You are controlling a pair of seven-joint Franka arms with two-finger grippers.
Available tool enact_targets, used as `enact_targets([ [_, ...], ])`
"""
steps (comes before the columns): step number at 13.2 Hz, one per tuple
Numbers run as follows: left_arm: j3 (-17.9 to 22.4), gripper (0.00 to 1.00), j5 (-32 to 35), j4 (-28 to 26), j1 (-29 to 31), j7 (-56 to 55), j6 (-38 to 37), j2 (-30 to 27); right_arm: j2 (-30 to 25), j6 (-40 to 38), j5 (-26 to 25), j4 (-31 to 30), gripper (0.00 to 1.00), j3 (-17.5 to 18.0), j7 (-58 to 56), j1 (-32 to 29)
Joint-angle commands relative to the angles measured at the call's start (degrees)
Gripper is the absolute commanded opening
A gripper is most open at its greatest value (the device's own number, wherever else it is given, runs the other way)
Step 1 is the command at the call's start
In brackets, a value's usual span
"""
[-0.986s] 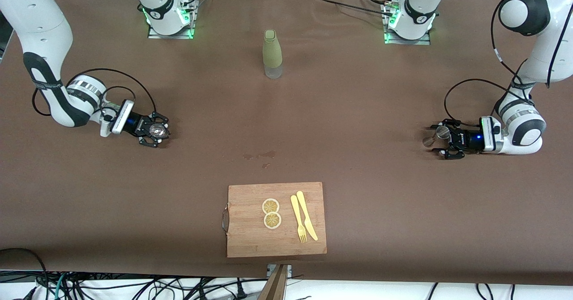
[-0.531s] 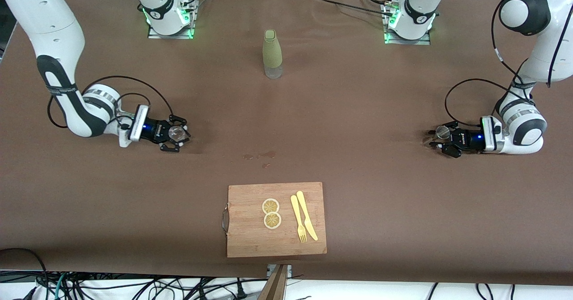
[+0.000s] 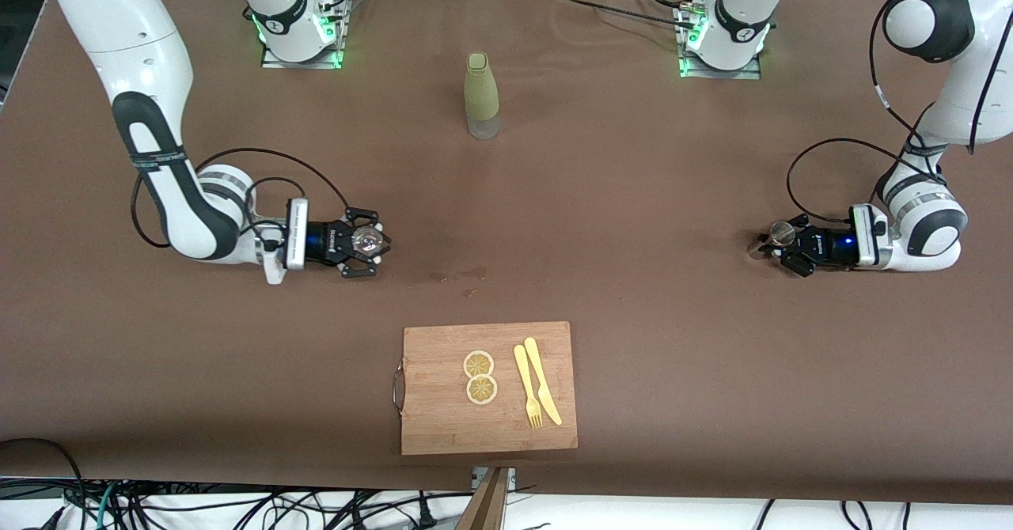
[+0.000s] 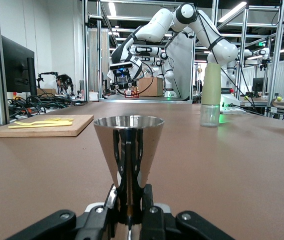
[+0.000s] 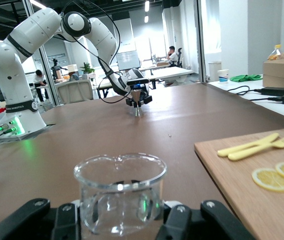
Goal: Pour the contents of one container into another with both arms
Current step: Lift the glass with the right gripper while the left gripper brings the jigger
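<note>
Two hands each hold one vessel low over the brown table (image 3: 633, 198). The right hand (image 3: 366, 242) is closed on the clear glass cup (image 3: 366, 239), toward the right arm's end; its wrist view shows the thick, round, transparent wall (image 5: 119, 192). The left hand (image 3: 779, 247) is closed on the waist of the shiny steel measuring cup (image 3: 782, 234), toward the left arm's end; only its wrist view shows the cone shape (image 4: 129, 152) and the mirror finish. The wooden cutting board (image 3: 443, 403) carries lemon slices (image 3: 479, 376).
</note>
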Motion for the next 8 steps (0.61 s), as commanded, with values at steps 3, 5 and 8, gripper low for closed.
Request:
enact_targets([
  [3,0.43,0.0,-0.59,-1.46,-0.4,2.35,1.33,-1.0,0.34,2.56,0.66,6.09,0.11,-0.29,9.02,5.67],
  [5,0.25,0.0,-0.76,-1.29,-0.75,-1.93,1.33,-1.79,0.34,4.4,0.84,7.84,0.11,-0.21,11.3,7.34],
  [8,-0.71,0.0,-1.46,-1.29,-3.64,-5.73,0.98,-4.95,-0.09,8.17,1.81,11.71,0.11,-0.29,18.67,11.21],
])
